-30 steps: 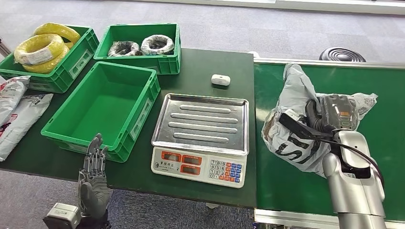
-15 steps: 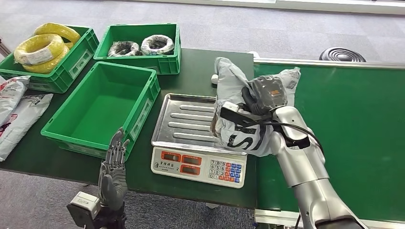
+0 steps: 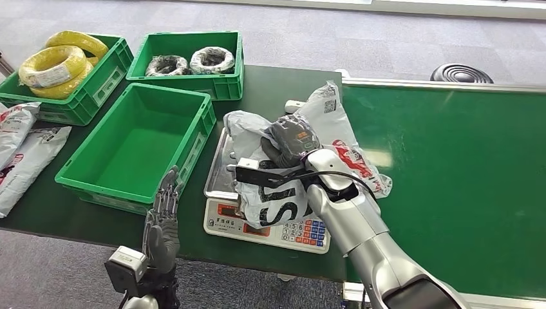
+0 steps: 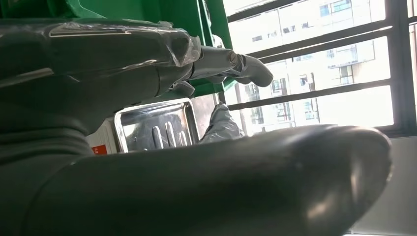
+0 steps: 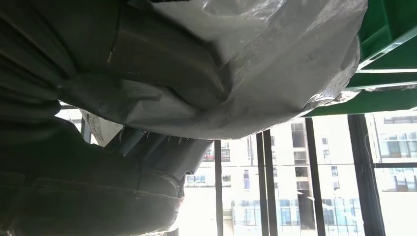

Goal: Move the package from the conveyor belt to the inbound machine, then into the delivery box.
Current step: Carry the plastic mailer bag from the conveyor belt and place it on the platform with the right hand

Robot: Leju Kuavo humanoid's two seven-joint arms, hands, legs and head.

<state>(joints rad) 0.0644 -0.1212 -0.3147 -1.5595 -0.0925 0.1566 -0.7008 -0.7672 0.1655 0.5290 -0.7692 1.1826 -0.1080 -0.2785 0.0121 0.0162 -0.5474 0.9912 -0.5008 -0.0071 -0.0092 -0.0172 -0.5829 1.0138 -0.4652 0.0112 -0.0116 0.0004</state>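
The right hand [image 3: 291,138] grips the package [image 3: 283,193], a soft grey plastic bag with big black letters and a red mark. The silver right arm comes up from the bottom of the head view and bends in toward the middle, so the hand sits on top of the bag. The package is over the inbound machine [image 3: 264,222], a scale with a shiny metal tray [image 3: 222,170] and a row of coloured buttons. The bag covers the right part of the tray and hangs down over the front of the scale. I cannot tell if it rests on the tray or is just above it. The green conveyor belt [image 3: 463,174] lies to the right.

The left hand [image 3: 161,225] holds nothing. It points up with its fingers straight and a little apart, at the front edge of the bench [image 3: 277,84], just in front of the delivery box [image 3: 138,145], a green bin.
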